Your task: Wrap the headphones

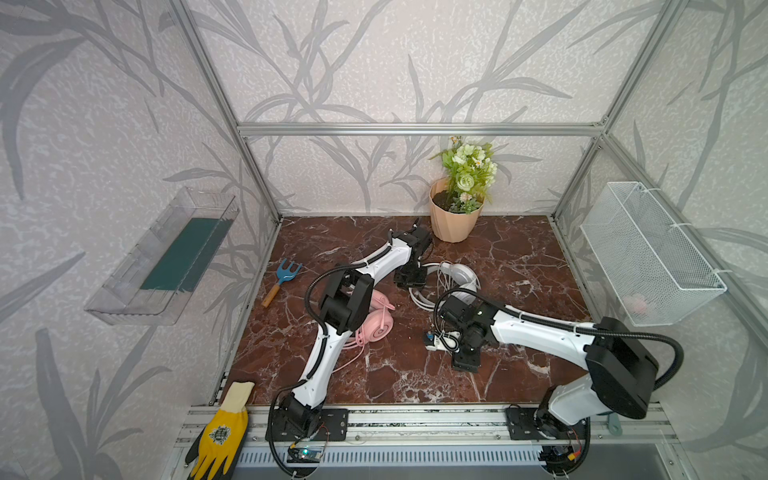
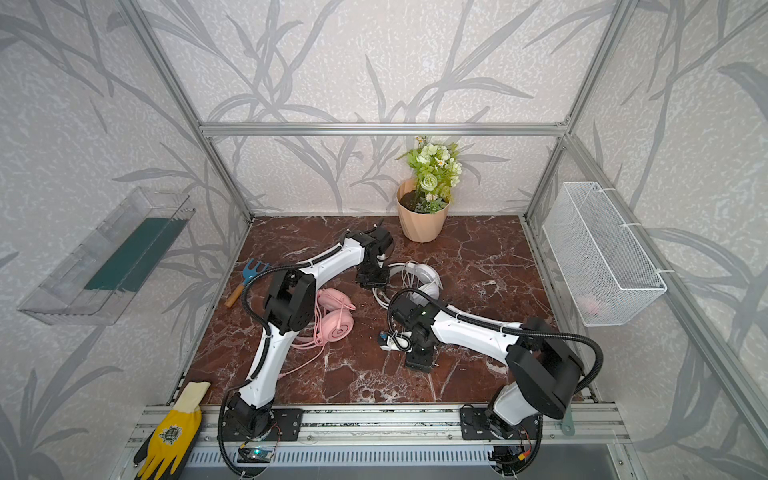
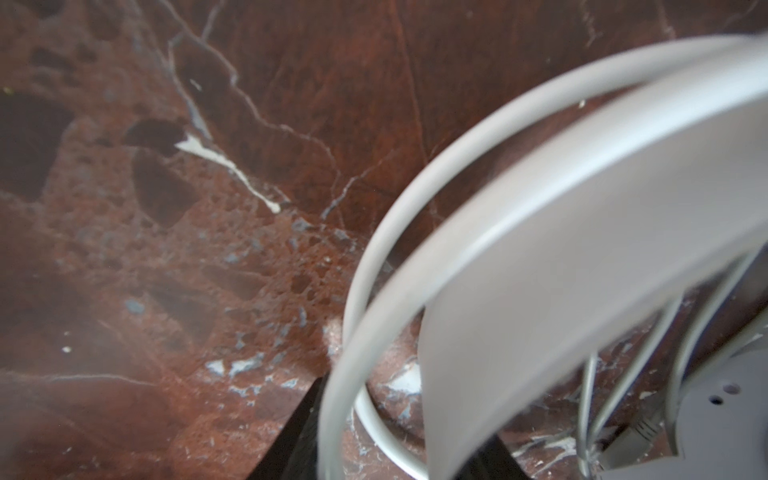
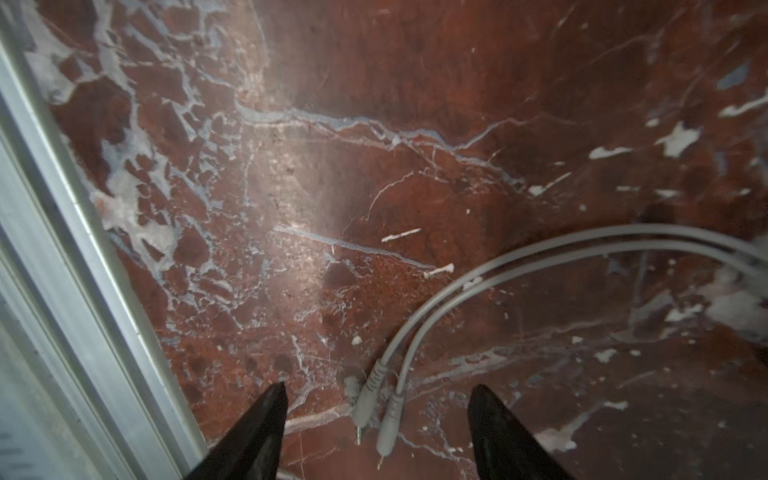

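The white headphones (image 1: pixel 459 276) (image 2: pixel 426 274) lie at the middle back of the marble floor with their cable looped around them. My left gripper (image 1: pixel 409 279) (image 3: pixel 399 424) points down at their headband (image 3: pixel 561 232). The thin and wide bands run between its dark fingers (image 3: pixel 299 436), and the bands hide whether it grips. The pink headphones (image 1: pixel 380 326) (image 2: pixel 338 326) lie partly under my left arm, their cable trailing forward. My right gripper (image 1: pixel 465 365) (image 4: pixel 378 388) is open near the floor. Two white cable plugs (image 4: pixel 365 405) lie between its fingertips, touching neither.
A potted flower (image 1: pixel 451 220) stands at the back. A blue hand rake (image 1: pixel 284 274) lies at the left wall and a yellow glove (image 1: pixel 224 432) on the front rail. A wire basket (image 1: pixel 648 253) hangs on the right wall, a clear shelf (image 1: pixel 166 257) on the left. An aluminium rail (image 4: pixel 62 270) runs beside my right gripper.
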